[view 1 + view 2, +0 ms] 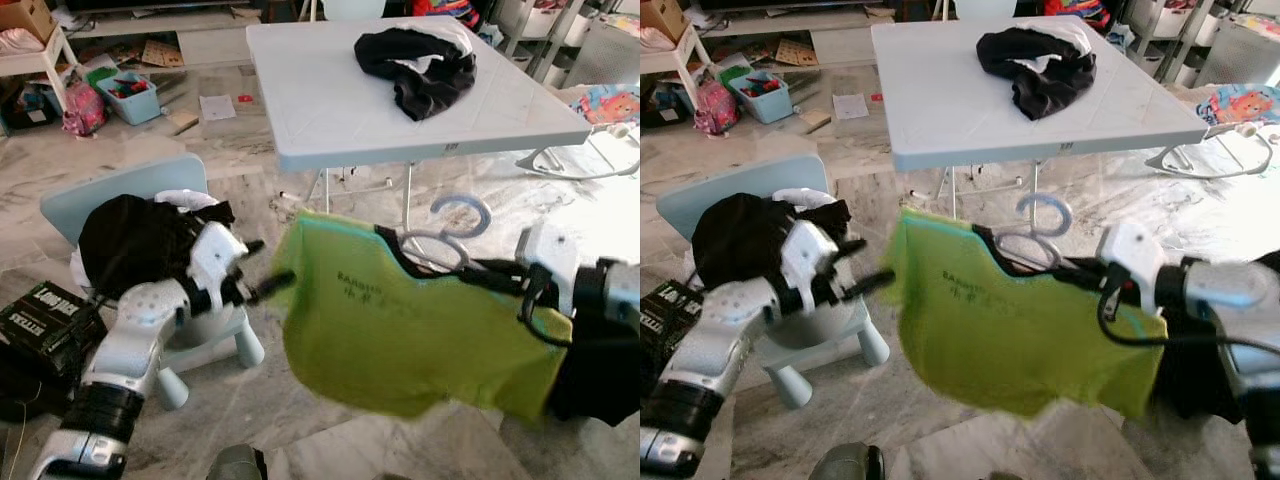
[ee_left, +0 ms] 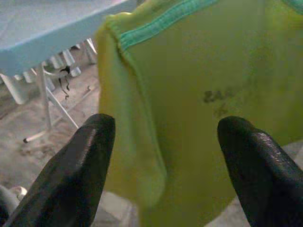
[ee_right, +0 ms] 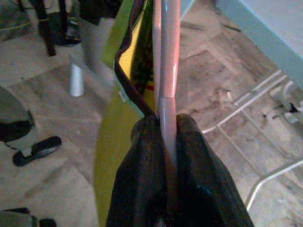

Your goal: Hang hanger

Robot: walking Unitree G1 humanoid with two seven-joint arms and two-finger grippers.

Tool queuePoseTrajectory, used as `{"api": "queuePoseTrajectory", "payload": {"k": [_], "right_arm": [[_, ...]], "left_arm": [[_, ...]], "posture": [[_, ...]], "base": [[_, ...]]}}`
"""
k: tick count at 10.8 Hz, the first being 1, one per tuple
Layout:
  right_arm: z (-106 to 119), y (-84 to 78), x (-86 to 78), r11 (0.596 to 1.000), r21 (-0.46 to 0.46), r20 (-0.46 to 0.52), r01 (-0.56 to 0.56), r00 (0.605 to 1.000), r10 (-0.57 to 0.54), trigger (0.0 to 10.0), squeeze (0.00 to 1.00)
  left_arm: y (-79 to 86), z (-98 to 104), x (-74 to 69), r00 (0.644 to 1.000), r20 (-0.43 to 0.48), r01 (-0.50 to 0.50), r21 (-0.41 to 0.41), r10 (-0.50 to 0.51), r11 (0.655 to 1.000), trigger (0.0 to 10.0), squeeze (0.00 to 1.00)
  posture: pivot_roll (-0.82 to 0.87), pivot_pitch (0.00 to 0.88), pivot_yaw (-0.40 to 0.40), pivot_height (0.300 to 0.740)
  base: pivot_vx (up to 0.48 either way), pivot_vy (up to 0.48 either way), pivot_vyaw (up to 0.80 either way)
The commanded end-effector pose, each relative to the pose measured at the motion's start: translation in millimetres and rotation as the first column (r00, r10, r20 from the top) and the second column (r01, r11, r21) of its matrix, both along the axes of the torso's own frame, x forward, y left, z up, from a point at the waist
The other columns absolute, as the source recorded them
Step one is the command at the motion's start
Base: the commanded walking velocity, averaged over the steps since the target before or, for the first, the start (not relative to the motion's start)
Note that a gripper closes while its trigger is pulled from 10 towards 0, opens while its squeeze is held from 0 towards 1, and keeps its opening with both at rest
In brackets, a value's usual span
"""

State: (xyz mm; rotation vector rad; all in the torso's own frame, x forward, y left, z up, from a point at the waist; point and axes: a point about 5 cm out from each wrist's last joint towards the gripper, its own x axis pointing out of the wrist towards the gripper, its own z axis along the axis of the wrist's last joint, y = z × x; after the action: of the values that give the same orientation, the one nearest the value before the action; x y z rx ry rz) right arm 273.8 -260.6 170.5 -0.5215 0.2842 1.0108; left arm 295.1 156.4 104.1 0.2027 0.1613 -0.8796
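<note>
- The right gripper (image 3: pixel 165 142), at the right of the left eye view, has its two black fingers (image 3: pixel 201 161) pressed tight on the pale bar of a hanger (image 3: pixel 166 61), with no gap left between them
- The hanger's hook (image 1: pixel 462 214) curls upward just below the front edge of the table, in the middle right of the frame
- A lime-green shirt (image 1: pixel 400 320) with a teal-trimmed edge and dark neckline hangs on the hanger, spread across the lower middle of the frame above the floor; small dark lettering sits on its chest
- The left gripper (image 1: pixel 268 285), in the lower left of the frame, points toward the shirt's left edge; in the left wrist view its fingers (image 2: pixel 75 165) stand wide apart with the shirt's hem and sleeve fold between them, and whether they touch the cloth cannot be told
- A white folding table (image 1: pixel 330 110) fills the upper middle of the frame, with a crumpled black garment (image 1: pixel 420 65) lying near its far right corner
- A small pale-blue chair (image 1: pixel 130 195) stands at the left, behind the left arm, with a black cloth (image 1: pixel 130 240) heaped on it
- A black box (image 1: pixel 45 320) lies on the marble floor (image 1: pixel 250 170) at the far left
- A blue bin (image 1: pixel 130 95) and a pink bag (image 1: pixel 82 108) sit at the upper left
</note>
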Motion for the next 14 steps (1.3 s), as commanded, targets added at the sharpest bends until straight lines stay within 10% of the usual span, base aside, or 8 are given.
{"api": "queuePoseTrajectory", "payload": {"k": [1, 7, 8, 14], "right_arm": [[12, 5.0, 1.3, 0.997, 0.035, 0.008, -0.062, 0.998, 0.062, 10.0, 0.00], [19, -10.4, -16.8, 0.984, 0.092, -0.176, -0.153, 0.970, 0.167, 10.0, 0.00], [20, -7.1, -17.4, 0.980, 0.107, -0.178, -0.166, 0.967, 0.183, 10.0, 0.00], [28, -13.6, -16.9, 0.974, 0.160, -0.187, -0.160, 0.964, 0.189, 10.0, 0.00]], "left_arm": [[4.6, 4, 1.6, 1.000, 0.014, 0.001, 0.023, -0.001, 1.000, 10.0, 0.00], [11.2, 15, 12.4, 0.998, 0.052, -0.031, -0.014, 0.032, 0.999, 10.0, 0.00], [4.8, 15, 8.3, 1.000, 0.027, 0.013, -0.062, -0.011, 0.998, 0.1, 0.00], [11.0, -5, -7.6, 0.990, -0.104, 0.089, -0.056, -0.095, 0.994, 0.0, 0.00]], "posture": [[-0.10, 0.000, -0.028, 0.740], [-0.11, 0.000, -0.026, 0.740], [-0.11, 0.000, -0.025, 0.740], [-0.10, 0.000, -0.027, 0.740]], "base": [[0.000, 0.000, 0.00], [0.000, 0.000, 0.00], [0.000, 0.000, 0.00], [0.000, 0.000, 0.00]]}}
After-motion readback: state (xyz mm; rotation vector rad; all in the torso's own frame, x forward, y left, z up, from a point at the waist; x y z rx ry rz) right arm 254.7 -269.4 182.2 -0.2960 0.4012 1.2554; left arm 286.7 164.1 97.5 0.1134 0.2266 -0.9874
